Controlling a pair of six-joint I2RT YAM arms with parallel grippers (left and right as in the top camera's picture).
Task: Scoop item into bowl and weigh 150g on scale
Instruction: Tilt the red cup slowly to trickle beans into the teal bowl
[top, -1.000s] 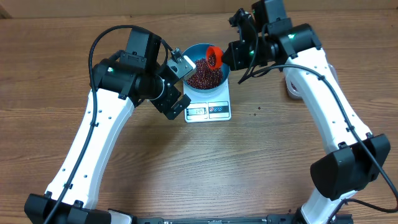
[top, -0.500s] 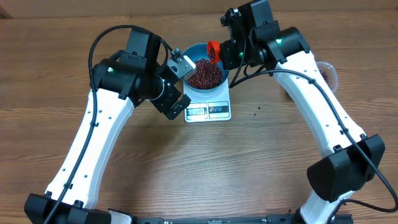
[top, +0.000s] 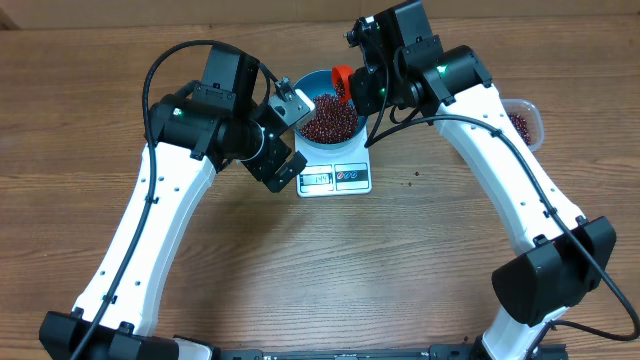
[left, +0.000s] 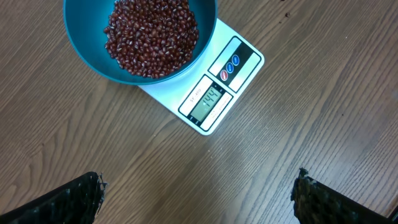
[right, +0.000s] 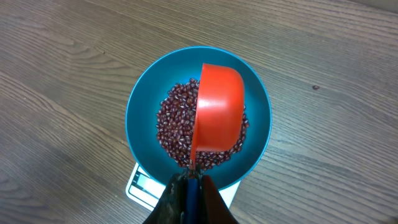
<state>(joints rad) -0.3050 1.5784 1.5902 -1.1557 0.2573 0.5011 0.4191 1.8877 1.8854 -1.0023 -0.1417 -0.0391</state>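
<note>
Already the beans (left: 151, 37) lie as a deep heap in the blue bowl (left: 81, 43), which sits on the 12 o'clock end of the white scale (left: 244, 45) with the display (left: 205, 102) at the 6 o'clock end. Most of the scooping looks done. The lit digits appear to read a little short of the target, though they are small, so I judge that a final top-up and a check of the reading are what is left.

The red scoop (right: 217, 115) hangs over the bowl, tipped with its back toward the wrist camera; whether any beans remain in it cannot be seen. The right fingers (right: 210, 200) are clamped together on the scoop's handle at the bowl's 6 o'clock edge in the wrist view.

The left fingers (left: 68, 202) are spread wide apart and hold nothing, hovering above bare counter (top: 330, 270) at about 9 o'clock from the scale. The clear tub (top: 522, 122) with leftover beans sits well apart at 3 o'clock.
</note>
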